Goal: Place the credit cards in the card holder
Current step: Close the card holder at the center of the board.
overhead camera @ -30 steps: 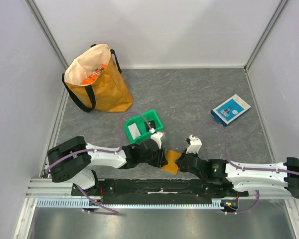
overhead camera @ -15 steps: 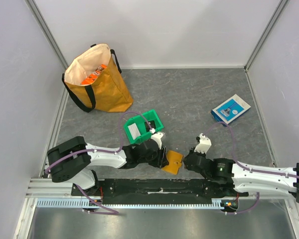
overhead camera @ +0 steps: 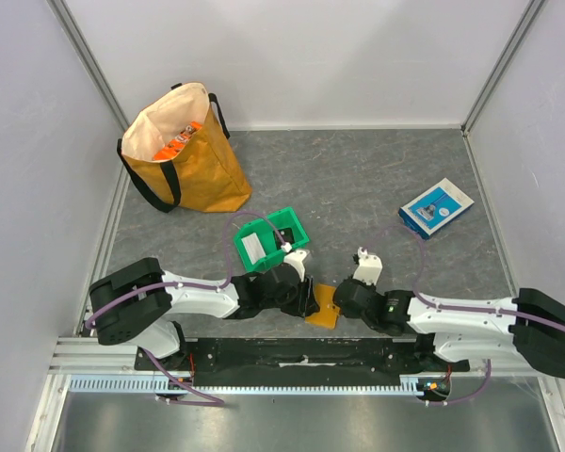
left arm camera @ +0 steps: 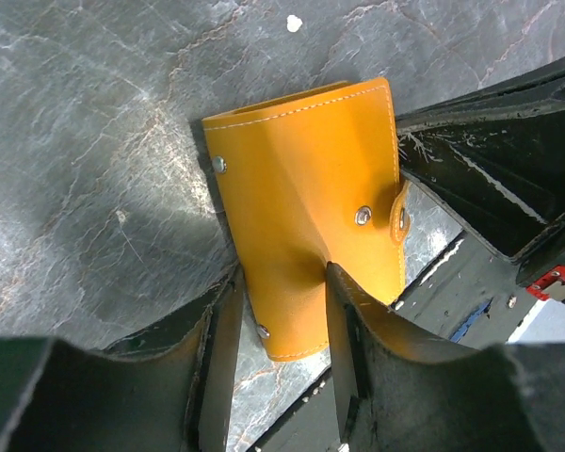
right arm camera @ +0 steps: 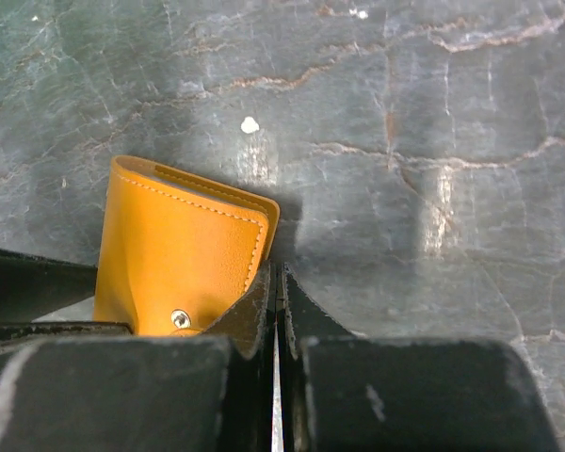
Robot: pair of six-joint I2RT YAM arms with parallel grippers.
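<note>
We look down on a grey marbled table (overhead camera: 358, 179); two white-and-black arms reach in from its near edge toward each other. They meet at the card holder (overhead camera: 322, 307), a small orange wallet lying close to that near edge, between the two arms.

In the left wrist view the wallet is folded closed, with its snap tab (left arm camera: 399, 218) wrapped round the right-hand edge. The left gripper (left arm camera: 282, 278) straddles the wallet's near end; its two dark fingers (left arm camera: 217, 348) stand apart with orange leather between them. Whether they pinch the leather or merely flank it we cannot tell (the right-hand finger overlaps the wallet's face and hides the contact).

The right gripper (right arm camera: 275, 273) sits at the wallet's other side; its fingers are clenched flat against each other, and their joined tips touch the wallet's edge beside the stitched flap.

Just beyond the left gripper sits a green bin (overhead camera: 297, 224); a white card (overhead camera: 251, 249) lies inside it, apart from the wallet. An orange-yellow tote bag (overhead camera: 193, 165) stands well apart at the far left of the table; a blue-and-white box (overhead camera: 437, 207) lies flat toward the far right.
</note>
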